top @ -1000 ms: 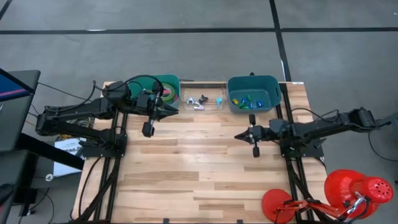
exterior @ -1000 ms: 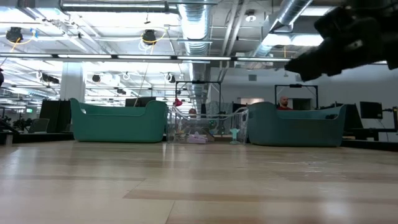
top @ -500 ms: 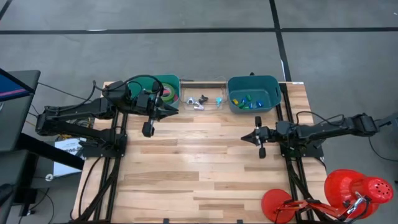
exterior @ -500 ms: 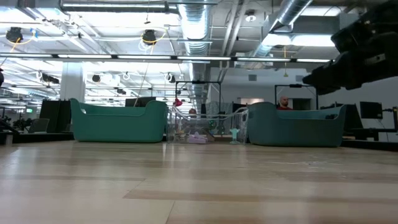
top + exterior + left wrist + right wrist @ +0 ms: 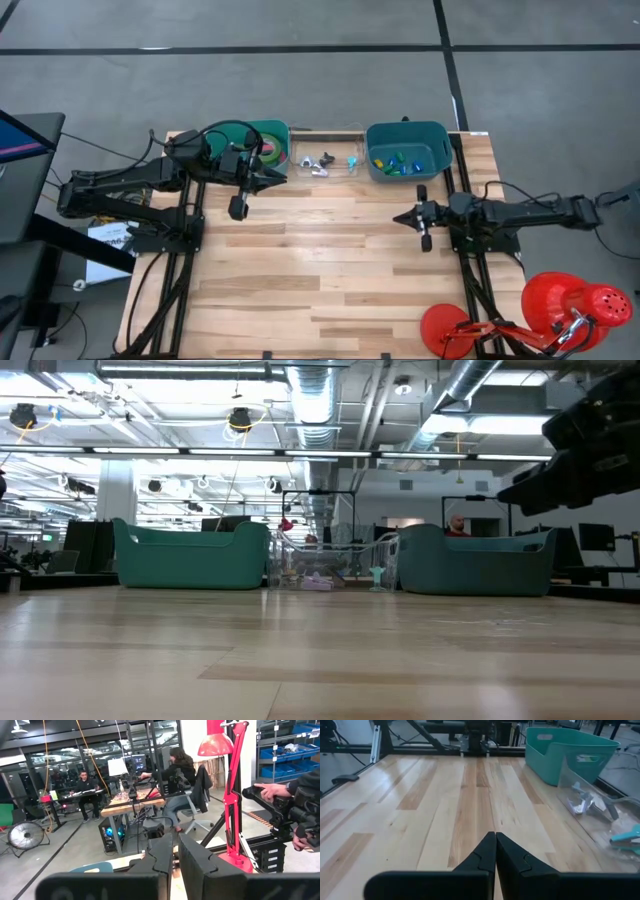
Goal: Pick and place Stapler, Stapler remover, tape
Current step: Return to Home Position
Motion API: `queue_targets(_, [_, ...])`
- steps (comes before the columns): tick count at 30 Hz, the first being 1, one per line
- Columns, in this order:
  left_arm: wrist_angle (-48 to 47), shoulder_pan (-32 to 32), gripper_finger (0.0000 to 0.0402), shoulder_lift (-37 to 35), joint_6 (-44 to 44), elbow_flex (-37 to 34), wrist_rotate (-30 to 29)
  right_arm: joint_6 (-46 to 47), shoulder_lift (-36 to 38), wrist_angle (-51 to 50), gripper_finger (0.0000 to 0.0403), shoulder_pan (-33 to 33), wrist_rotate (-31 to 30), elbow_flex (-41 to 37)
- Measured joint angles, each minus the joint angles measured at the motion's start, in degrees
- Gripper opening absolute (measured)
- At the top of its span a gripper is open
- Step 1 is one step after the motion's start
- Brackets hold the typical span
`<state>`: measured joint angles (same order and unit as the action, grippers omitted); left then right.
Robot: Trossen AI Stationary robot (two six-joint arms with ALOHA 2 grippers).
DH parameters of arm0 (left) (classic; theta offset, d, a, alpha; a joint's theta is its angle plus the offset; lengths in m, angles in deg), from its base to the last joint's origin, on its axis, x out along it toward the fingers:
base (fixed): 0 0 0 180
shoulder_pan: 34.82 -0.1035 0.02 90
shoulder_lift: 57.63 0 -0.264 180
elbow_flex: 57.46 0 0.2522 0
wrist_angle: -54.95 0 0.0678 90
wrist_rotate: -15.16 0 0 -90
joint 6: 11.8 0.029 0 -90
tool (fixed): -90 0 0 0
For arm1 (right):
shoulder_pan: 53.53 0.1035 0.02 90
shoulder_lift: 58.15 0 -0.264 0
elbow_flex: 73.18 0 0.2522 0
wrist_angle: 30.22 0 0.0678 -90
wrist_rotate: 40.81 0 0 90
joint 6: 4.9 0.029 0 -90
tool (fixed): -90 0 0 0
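Left arm [image 5: 120, 183] and right arm [image 5: 530, 212]: black, jointed, cable-draped.

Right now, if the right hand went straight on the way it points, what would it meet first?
Only bare table lies ahead of the right hand. The first thing in line is probably the table top itself, though depth is unclear.

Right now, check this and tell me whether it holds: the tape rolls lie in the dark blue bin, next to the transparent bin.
It does not hold. The tape rolls lie in the green bin, not in the dark blue bin, as the high view shows. The green bin stands next to the transparent bin, so that part is right.
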<state>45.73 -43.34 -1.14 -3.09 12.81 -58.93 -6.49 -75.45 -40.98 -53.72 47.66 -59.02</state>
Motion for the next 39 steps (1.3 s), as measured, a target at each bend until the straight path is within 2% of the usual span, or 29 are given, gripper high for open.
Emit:
queue_targets(28, [0.4, 0.0, 0.0021, 0.0, 0.0, 0.0, 0.0, 0.1, 15.8, -2.1, 0.0001, 0.1, 0.2, -0.1])
queue_targets(39, [0.5, 0.0, 0.0021, 0.0, 0.0, 0.0, 0.0, 0.1, 17.2, -2.1, 0.0001, 0.2, 0.2, -0.1])
